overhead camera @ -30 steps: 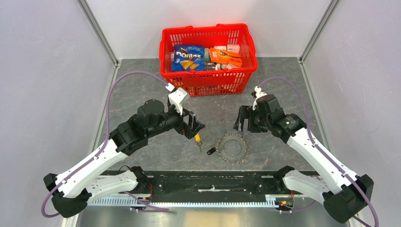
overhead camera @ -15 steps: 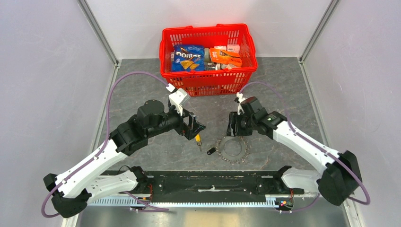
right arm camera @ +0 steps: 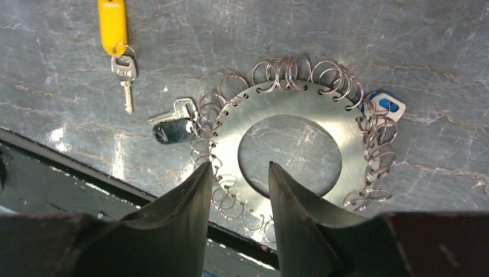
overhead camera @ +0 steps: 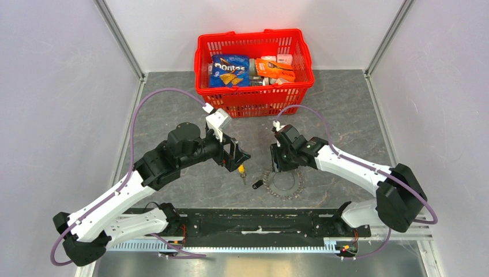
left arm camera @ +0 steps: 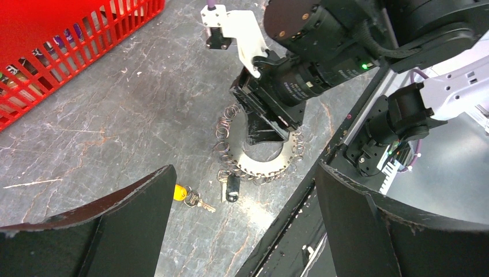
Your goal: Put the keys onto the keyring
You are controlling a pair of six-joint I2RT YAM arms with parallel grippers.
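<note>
Straddling right fingers (right arm camera: 173,225): narrowly parted, gripping nothing, over the back-left part of the keyring (right arm camera: 300,101), seemingly to pin or lift it.
Left fingers (left arm camera: 115,231): spread wide, empty, held still high above the table.
Keys: black key (right arm camera: 172,131) just beside the ring's loops, yellow near it; neither threaded.
Counter (overhead camera: 173,115): scuffed grey marbled stone; red basket (overhead camera: 254,103) at back, pale walls around.
</note>
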